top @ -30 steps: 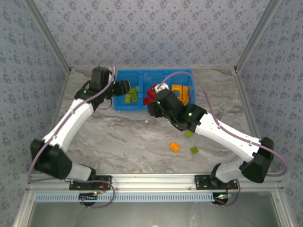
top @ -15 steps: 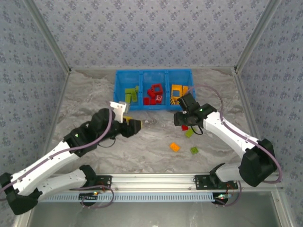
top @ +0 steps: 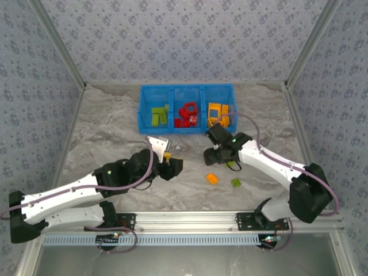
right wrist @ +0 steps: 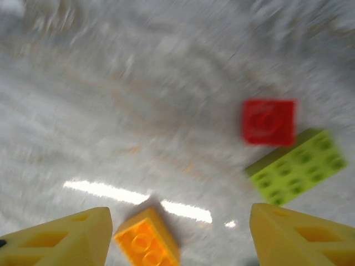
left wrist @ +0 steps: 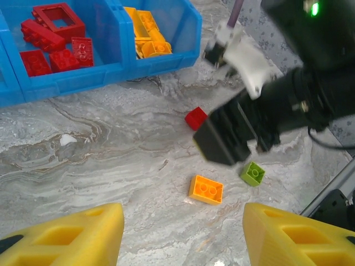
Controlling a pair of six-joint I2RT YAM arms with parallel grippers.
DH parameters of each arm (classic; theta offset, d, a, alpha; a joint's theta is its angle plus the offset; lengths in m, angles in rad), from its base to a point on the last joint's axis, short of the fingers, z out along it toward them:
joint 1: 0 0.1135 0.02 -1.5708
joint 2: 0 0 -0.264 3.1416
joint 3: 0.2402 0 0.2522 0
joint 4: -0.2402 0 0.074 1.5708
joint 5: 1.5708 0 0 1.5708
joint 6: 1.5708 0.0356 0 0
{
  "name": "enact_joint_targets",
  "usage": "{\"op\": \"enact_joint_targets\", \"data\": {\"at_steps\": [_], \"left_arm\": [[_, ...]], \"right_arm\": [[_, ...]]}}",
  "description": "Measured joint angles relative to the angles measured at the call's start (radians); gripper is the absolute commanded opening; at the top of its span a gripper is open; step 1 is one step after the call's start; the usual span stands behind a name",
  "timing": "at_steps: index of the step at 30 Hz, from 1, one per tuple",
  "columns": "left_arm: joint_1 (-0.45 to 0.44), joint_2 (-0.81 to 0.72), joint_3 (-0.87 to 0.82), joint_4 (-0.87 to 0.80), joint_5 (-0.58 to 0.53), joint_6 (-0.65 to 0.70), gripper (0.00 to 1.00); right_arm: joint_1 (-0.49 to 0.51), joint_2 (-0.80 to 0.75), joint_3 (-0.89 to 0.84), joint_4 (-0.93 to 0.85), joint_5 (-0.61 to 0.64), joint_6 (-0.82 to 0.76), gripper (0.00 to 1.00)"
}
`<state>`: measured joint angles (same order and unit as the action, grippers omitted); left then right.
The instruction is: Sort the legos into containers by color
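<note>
Tabletop (right wrist: 111, 111); right end effector (right wrist: 180, 210) parted, empty

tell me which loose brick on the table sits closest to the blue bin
The red brick; the orange brick and green brick lie farther from the bin.

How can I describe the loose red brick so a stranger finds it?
Find the blue bin on the table. Look in front of its orange compartment: the red brick is the loose one nearest the bin. It is square and the only red one outside the bin; its neighbours are an orange brick and a green brick.
</note>
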<state>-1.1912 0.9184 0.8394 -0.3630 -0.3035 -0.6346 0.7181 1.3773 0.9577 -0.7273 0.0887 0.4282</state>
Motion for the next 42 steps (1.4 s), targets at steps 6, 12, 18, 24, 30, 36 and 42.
{"op": "enact_joint_targets", "data": {"at_steps": [6,12,18,24,30,36,42], "left_arm": [[-0.050,-0.069,-0.073,-0.002,0.011,-0.010,0.59],[-0.114,-0.122,-0.099,-0.013,0.019,-0.033,0.59],[-0.138,-0.129,-0.108,-0.012,0.018,-0.049,0.59],[-0.138,-0.093,-0.109,-0.002,0.018,-0.048,0.58],[-0.139,-0.085,-0.107,-0.001,0.009,-0.048,0.58],[-0.139,-0.053,-0.042,-0.021,-0.035,-0.037,0.58],[-0.139,0.030,0.049,-0.024,-0.092,-0.040,0.57]], "right_arm": [[0.132,0.016,-0.083,-0.002,-0.012,0.043,0.73],[0.161,0.106,-0.090,0.016,-0.014,0.051,0.69],[0.161,0.169,-0.090,0.028,-0.003,0.050,0.54],[0.159,0.184,-0.091,0.039,0.008,0.051,0.42],[0.153,0.178,-0.091,0.048,0.020,0.052,0.36],[0.088,0.068,-0.066,0.017,0.029,0.052,0.35],[-0.081,0.003,0.051,0.008,0.003,0.042,0.34]]}}
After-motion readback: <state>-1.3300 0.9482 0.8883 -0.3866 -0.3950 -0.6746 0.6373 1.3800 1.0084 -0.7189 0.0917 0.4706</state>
